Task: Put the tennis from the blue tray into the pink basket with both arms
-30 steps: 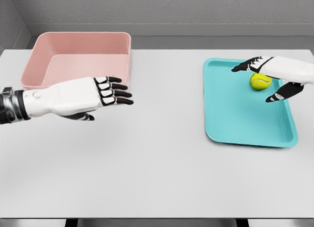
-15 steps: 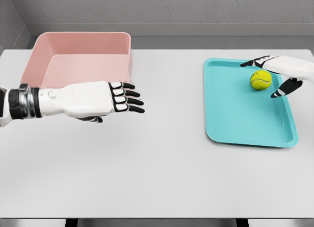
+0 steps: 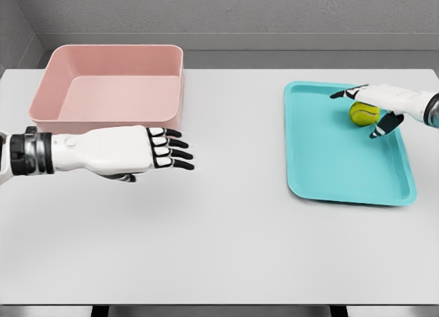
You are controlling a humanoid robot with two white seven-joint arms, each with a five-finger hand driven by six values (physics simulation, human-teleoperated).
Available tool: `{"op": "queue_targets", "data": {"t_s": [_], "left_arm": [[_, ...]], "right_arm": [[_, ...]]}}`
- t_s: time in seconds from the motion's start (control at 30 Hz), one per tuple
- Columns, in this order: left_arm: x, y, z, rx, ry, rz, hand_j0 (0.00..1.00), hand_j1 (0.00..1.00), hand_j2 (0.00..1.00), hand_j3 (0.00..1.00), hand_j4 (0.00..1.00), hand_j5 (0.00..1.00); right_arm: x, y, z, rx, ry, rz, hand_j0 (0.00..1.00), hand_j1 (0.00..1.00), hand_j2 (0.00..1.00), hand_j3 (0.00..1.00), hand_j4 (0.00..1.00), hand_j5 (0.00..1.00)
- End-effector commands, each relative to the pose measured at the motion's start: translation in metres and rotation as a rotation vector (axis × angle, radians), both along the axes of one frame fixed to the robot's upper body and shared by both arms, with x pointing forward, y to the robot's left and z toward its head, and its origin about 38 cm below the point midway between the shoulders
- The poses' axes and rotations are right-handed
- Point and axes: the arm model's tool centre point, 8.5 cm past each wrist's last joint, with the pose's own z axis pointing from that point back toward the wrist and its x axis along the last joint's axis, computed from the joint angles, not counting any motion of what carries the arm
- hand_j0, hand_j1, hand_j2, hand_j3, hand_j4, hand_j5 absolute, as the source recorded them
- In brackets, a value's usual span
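Both robot hands (image 3: 130, 151) (image 3: 374, 104) open-fingered.

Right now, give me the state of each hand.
Left hand: open, fingers extended, holding nothing.
Right hand: open, fingers spread around the tennis ball, not closed on it.

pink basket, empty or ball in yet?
Empty: the pink basket shows only bare floor. The tennis ball sits on the blue tray.

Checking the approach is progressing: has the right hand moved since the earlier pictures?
Yes. The right hand has shifted along the blue tray, closing over the tennis ball.
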Motion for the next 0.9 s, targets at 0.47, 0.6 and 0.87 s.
{"op": "queue_targets", "data": {"t_s": [0.47, 0.6, 0.87], "left_arm": [[-0.008, -0.001, -0.035, 0.274, 0.082, -0.037, 1.00, 1.00, 1.00, 1.00, 1.00, 1.00], [-0.001, -0.002, -0.021, 0.268, 0.046, -0.033, 1.00, 1.00, 1.00, 1.00, 1.00, 1.00], [0.003, -0.021, -0.013, 0.241, 0.022, -0.071, 1.00, 1.00, 1.00, 1.00, 1.00, 1.00]], "right_arm": [[0.016, -0.011, -0.015, -0.043, 0.024, -0.072, 1.00, 1.00, 1.00, 1.00, 1.00, 1.00], [0.018, -0.014, -0.017, -0.045, 0.030, -0.087, 0.99, 0.99, 0.99, 0.99, 0.99, 0.99], [0.026, -0.013, -0.021, -0.067, 0.038, -0.101, 0.97, 0.97, 0.97, 0.97, 0.97, 0.97]]}}
